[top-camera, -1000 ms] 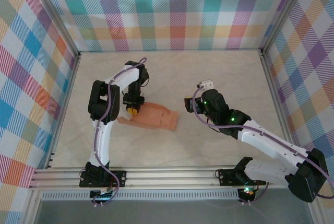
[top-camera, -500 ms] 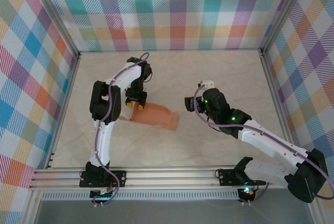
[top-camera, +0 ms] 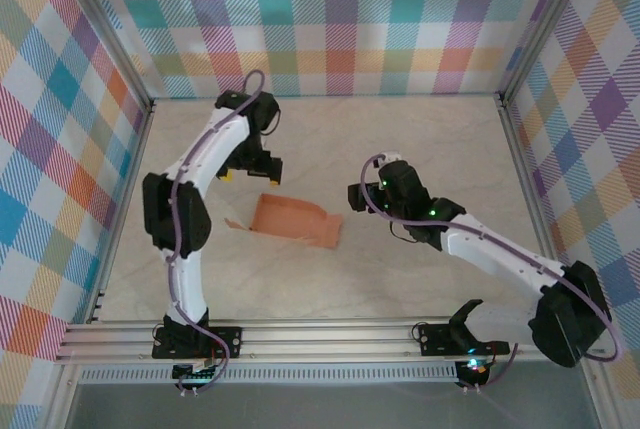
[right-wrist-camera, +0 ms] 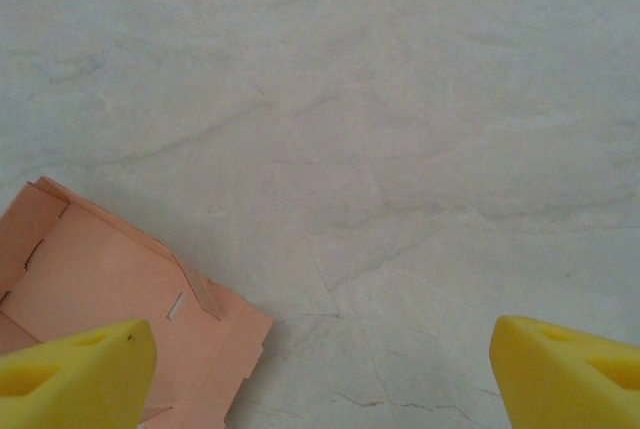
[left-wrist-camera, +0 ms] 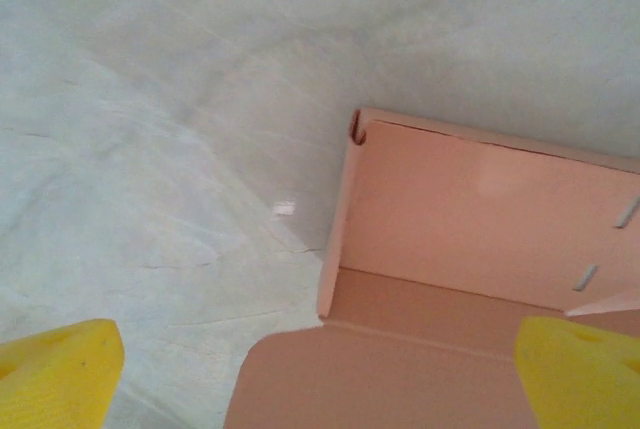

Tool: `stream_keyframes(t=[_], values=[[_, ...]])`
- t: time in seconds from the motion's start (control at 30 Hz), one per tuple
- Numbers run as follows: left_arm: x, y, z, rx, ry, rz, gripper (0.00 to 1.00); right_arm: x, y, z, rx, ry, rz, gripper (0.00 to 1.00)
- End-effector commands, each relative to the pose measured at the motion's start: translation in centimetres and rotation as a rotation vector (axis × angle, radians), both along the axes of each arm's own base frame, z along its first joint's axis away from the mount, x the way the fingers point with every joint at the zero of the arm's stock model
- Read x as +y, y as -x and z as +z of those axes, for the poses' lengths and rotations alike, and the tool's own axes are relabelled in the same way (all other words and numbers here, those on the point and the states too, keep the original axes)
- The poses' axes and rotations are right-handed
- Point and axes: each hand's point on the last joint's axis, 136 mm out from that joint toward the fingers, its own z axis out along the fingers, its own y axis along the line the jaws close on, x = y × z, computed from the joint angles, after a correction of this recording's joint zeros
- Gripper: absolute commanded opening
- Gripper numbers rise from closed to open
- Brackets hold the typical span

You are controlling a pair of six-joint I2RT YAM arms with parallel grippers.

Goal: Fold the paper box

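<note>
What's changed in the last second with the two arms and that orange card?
The left pincer has pulled off the paper box toward the back and hangs open. The box's left flap, folded up a second ago, is still folded up, and the box looks about as long. The right pincer stays open beside the box's right end; the box hasn't slid.

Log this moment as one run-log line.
object: salmon-orange thin card paper box, lying on pale marble-look table, unheld | left gripper: open, by its far-left corner | right gripper: open, right of it, apart
</note>
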Motion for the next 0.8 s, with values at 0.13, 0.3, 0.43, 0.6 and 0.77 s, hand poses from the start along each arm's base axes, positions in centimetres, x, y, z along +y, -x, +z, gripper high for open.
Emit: stream_keyframes(t=[0.13, 0.3, 0.43, 0.6, 0.77], values=[[4.2, 2.8, 7.9, -0.341, 0.033, 0.149, 1.0, 6.0, -2.0, -1.8, -0.004, 0.094, 0.349, 0.83], [7.4, 7.6, 9.8, -0.483, 0.054, 0.225, 1.0, 11.3, -2.5, -2.7, 0.028, 0.08, 0.629, 0.77], [9.1, 11.4, 11.8, -0.609, 0.07, 0.229, 1.0, 14.2, -3.0, -4.8, 0.04, 0.145, 0.791, 0.71], [10.7, 14.3, 13.1, -0.706, 0.056, 0.252, 1.0, 16.1, -3.5, -7.4, 0.099, 0.242, 0.878, 0.68], [10.9, 14.7, 13.4, -0.724, 0.06, 0.249, 1.0, 18.3, -3.8, -9.5, 0.148, 0.283, 0.941, 0.63]])
